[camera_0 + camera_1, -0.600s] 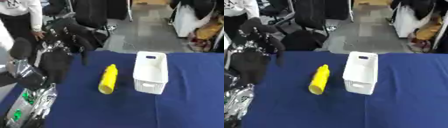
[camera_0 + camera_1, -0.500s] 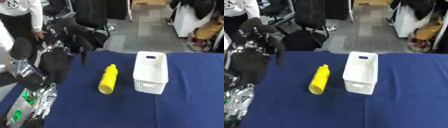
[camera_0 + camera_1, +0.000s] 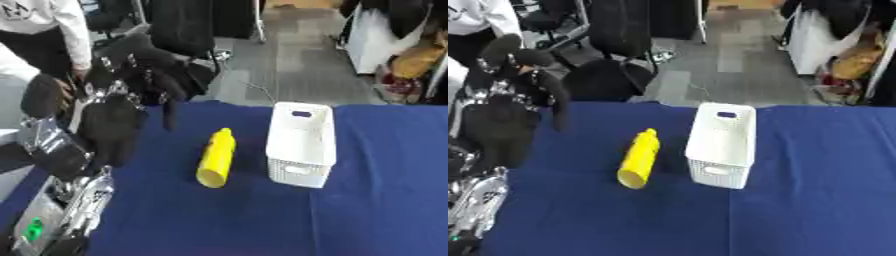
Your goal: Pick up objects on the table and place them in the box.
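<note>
A: What is seen in the left eye view?

B: A blue table (image 3: 367, 200) is seen. A yellow bottle (image 3: 216, 158) is laid on its side near the middle, with its small end pointing to the far side. A white box (image 3: 300, 144) is stood just beside it, on the right. They look apart, with a thin strip of blue between them. Nothing can be seen inside the box from here.

A: And the hand?

B: The left hand (image 3: 109, 117) is held up over the left edge of the table. Its black fingers (image 3: 169, 102) are bent and hang down. Nothing is held in them. The bottle is not touched. The silver arm is seen low in the left corner, and a small green patch (image 3: 33, 229) is shown on it.

A: Can any words be read?

B: No. No writing can be made out on the bottle or the box.

A: What is seen in the right eye view?

B: The same bottle (image 3: 639, 158) and box (image 3: 722, 145) are seen, shifted a little to the left. The left hand (image 3: 500, 122) is pushed to the picture's edge, and less of the arm is shown. The green patch is not shown here. More of the blue table is seen on the right.

A: Is the right hand seen?

B: It is not seen in either view.
</note>
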Tool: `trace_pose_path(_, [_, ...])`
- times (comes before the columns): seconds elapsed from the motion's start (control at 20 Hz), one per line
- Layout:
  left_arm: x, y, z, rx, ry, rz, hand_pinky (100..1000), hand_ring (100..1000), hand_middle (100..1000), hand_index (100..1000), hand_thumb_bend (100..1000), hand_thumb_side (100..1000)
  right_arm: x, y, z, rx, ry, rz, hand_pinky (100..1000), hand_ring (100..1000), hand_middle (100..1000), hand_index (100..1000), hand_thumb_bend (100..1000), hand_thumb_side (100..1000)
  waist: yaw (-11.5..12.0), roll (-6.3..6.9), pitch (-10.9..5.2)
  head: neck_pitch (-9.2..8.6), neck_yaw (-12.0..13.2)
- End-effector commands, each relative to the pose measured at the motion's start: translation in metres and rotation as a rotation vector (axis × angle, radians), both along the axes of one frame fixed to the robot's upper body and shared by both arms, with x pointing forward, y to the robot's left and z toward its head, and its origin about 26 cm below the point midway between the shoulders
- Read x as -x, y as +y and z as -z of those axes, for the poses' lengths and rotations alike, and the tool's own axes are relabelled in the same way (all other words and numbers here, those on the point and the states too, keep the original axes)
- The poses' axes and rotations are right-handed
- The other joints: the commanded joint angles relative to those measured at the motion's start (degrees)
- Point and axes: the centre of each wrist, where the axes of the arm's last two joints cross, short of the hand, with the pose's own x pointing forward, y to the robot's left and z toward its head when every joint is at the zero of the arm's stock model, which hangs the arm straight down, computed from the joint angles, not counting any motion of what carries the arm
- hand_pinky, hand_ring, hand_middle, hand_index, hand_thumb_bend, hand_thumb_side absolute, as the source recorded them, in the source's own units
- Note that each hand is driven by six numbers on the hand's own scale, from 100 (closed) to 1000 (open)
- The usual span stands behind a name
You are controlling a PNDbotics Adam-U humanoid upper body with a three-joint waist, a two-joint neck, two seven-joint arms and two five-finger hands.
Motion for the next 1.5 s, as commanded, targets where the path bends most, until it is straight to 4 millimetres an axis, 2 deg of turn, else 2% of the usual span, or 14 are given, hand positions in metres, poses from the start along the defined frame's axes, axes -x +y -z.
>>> trace_pose_path(0.05, [0.002, 0.009, -0.010, -0.071, -0.037, -0.061, 266, 555, 784, 963, 355, 1000, 0.002, 0.000, -0.010, -0.001, -0.031, 0.001, 209, 278, 327, 450, 100, 1000, -0.5, -0.04, -0.47, 0.44, 0.4])
trace_pose_path(0.3, [0.000, 0.021, -0.027, -0.327, -0.078, -0.257, 179, 509, 796, 1000, 350, 1000, 0.002, -0.003, -0.009, -0.013, -0.024, 0.017, 209, 278, 327, 450, 100, 1000, -1.0, -0.04, -0.48, 1.56, -0.7])
trace_pose_path(0.6, [-0.001, 0.029, -0.053, -0.680, -0.124, -0.419, 184, 518, 800, 1000, 336, 1000, 0.003, -0.004, -0.007, 0.000, -0.015, 0.028, 211, 278, 327, 450, 100, 1000, -0.9, 0.18, -0.68, 2.74, -1.0])
trace_pose_path(0.85, [0.000, 0.035, -0.076, -0.944, -0.139, -0.573, 142, 471, 727, 989, 328, 1000, 0.003, -0.003, -0.006, 0.003, -0.010, 0.023, 210, 278, 327, 449, 100, 1000, -1.2, 0.47, -0.97, 3.32, -0.8])
trace_pose_path(0.95, [0.000, 0.036, -0.087, -1.029, -0.153, -0.636, 166, 458, 716, 977, 331, 1000, 0.003, -0.002, -0.007, 0.003, -0.009, 0.022, 210, 278, 327, 449, 100, 1000, -1.4, 0.64, -1.05, 3.46, -0.8])
trace_pose_path(1.0, [0.001, 0.037, -0.091, -1.072, -0.160, -0.667, 226, 474, 718, 974, 336, 1000, 0.003, -0.002, -0.007, 0.004, -0.008, 0.021, 211, 278, 326, 449, 100, 1000, -1.4, 0.73, -1.08, 3.52, -0.7])
trace_pose_path(1.15, [0.002, 0.035, -0.102, -1.170, -0.173, -0.738, 276, 519, 761, 972, 356, 1000, 0.003, -0.002, -0.006, 0.007, -0.005, 0.018, 211, 278, 326, 449, 100, 1000, -1.7, 0.89, -1.18, 3.53, -0.5])
trace_pose_path(1.2, [0.002, 0.035, -0.105, -1.200, -0.172, -0.755, 382, 616, 806, 960, 370, 1000, 0.003, -0.002, -0.006, 0.008, -0.003, 0.017, 211, 278, 326, 448, 100, 1000, -1.7, 0.94, -1.22, 3.55, -0.4])
trace_pose_path(1.4, [0.002, 0.030, -0.113, -1.323, -0.134, -0.797, 501, 720, 868, 948, 406, 1000, 0.003, -0.001, -0.006, 0.011, -0.001, 0.013, 212, 278, 326, 448, 100, 1000, -2.0, 1.06, -1.34, 3.56, -0.1])
trace_pose_path(1.5, [0.002, 0.027, -0.115, -1.391, -0.097, -0.799, 528, 740, 861, 938, 431, 1000, 0.003, 0.000, -0.006, 0.012, 0.002, 0.011, 212, 279, 326, 447, 100, 1000, -2.1, 1.12, -1.41, 3.64, 0.2])
